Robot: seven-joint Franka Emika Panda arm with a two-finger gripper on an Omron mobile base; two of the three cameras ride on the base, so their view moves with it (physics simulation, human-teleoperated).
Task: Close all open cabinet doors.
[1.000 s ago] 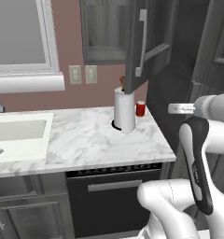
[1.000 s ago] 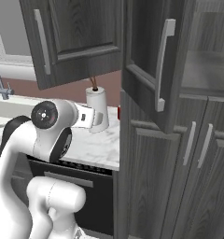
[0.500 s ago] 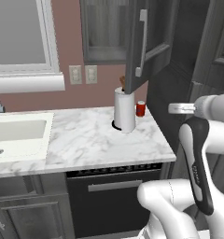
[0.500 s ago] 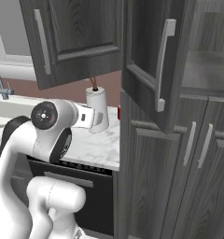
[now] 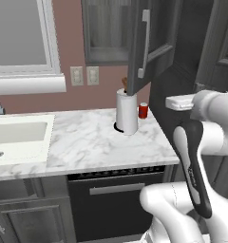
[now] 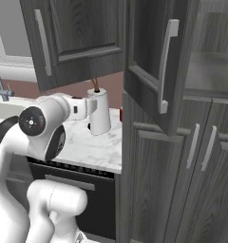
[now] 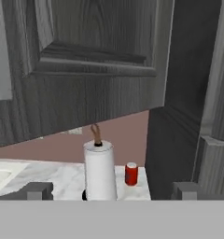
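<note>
Doors are the task items: two dark charcoal wood-grain cabinet doors stand open. I read the upper wall cabinet door [image 6: 80,40] as swung out over the marble counter [image 5: 87,142], its recessed panel facing the hand camera and its long silver bar handle [image 6: 42,42] vertical near the free edge; in the left base view this door [image 5: 151,42] appears at an angle. The second door [image 6: 156,66], on the tall cabinet to the right, also juts outward into the room, handle [image 6: 166,66] toward me. Both carry a framed panel and a matte grain finish. I judge the arm is raised to door height so that the gripper [image 7: 111,190] can push on the wall cabinet door's lower face; its two dark fingertips [image 7: 38,190] sit wide apart with nothing between them, so the jaws are spread and empty. Below the door, a white paper towel roll [image 5: 127,113] stands upright on the counter with a small red can [image 5: 143,110] just beside it. Sink [image 5: 16,137] lies well apart to the left, dishwasher front [image 5: 116,201] beneath the counter.
</note>
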